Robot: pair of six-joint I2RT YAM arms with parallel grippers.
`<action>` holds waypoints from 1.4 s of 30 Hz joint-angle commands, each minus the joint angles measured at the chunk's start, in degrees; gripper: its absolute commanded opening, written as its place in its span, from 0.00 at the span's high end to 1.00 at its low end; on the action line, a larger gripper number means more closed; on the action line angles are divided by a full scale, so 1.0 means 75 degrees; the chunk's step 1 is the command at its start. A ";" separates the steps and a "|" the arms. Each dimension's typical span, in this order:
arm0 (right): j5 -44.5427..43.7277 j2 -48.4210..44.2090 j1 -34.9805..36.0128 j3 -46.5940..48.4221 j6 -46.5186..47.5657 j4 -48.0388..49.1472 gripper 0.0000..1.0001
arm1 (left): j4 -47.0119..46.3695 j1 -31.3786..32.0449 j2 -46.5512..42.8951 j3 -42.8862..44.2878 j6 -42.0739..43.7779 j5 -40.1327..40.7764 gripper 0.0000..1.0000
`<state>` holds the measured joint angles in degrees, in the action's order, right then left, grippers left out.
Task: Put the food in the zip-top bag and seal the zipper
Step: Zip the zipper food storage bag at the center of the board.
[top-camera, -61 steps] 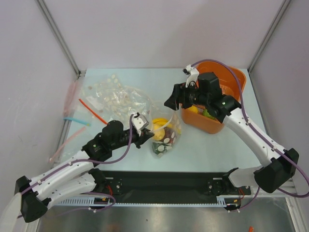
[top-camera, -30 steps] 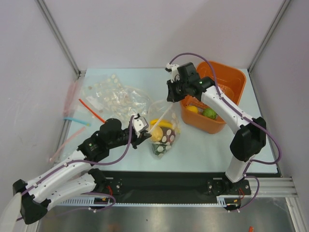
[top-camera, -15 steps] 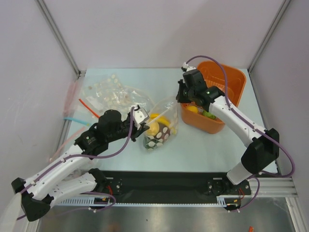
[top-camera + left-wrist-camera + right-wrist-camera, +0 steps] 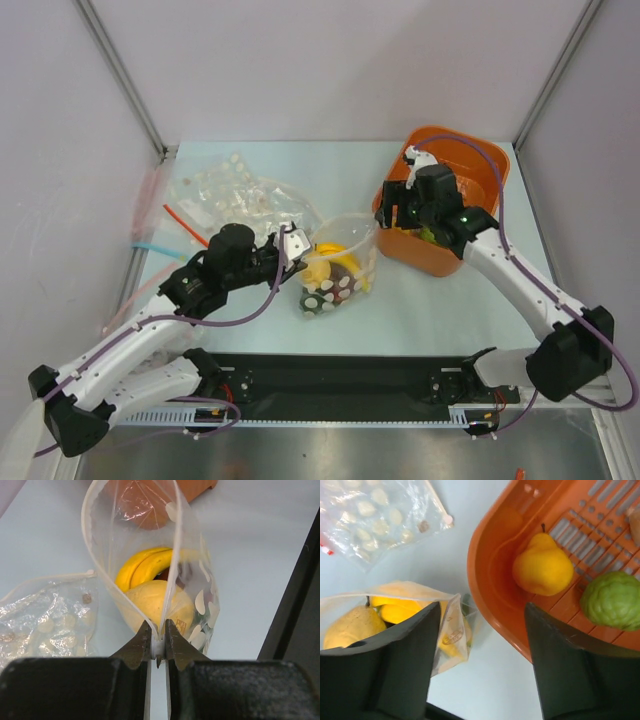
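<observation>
A: Where's the bag point(image 4: 338, 262) against the left gripper point(image 4: 158, 645)?
B: Right in it. The jaws are pressed onto the mouth edge, and the rest reaches away from them, gaping open on the table point(image 4: 430, 300) just beside the basket point(image 4: 480, 150)
A: And the right gripper point(image 4: 481, 610)?
B: Spread wide, holding nothing, above the gap between the bag and the basket's rim
A: What does its wrist camera add?
B: The basket's inside: a stemmed yellow fruit point(image 4: 542, 569) and a bumpy green one point(image 4: 612, 600), near each other. From the top, the arm covers most of that
A: And in the bag?
B: A banana point(image 4: 145, 562) and a pale fruit point(image 4: 152, 602), touching. A dark red piece point(image 4: 162, 573) sits behind them, too hidden to name
</observation>
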<state>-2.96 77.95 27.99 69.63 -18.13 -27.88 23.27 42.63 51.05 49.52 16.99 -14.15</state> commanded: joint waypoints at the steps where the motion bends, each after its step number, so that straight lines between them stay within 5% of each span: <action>1: 0.1447 -0.0959 -0.0321 -0.0376 0.1501 0.1465 0.22 | -0.0196 -0.0071 0.0096 0.0171 0.0663 -0.0586 1.00; 11: 0.6263 -0.0973 -0.0521 -0.0413 0.3737 0.2932 0.21 | -0.0243 -0.0083 0.0014 0.0183 0.0875 -0.0785 1.00; 17: 0.8197 -0.0224 -0.0030 0.0849 0.5613 0.1588 0.21 | -0.0126 -0.0083 0.0014 0.0288 0.0886 -0.0914 1.00; 30: 0.8762 0.0949 0.1365 0.2259 0.8873 -0.1167 0.24 | 0.0191 -0.0083 -0.0150 0.0289 0.1074 -0.0902 1.00; 42: 0.8294 0.1782 0.1858 0.2330 0.9518 -0.1182 0.28 | 0.0249 -0.0083 -0.0174 0.0300 0.1109 -0.0972 1.00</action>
<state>59.83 90.43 41.19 84.88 50.48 -37.82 26.04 42.44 50.87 49.63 23.66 -19.42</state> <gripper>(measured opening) 0.733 0.133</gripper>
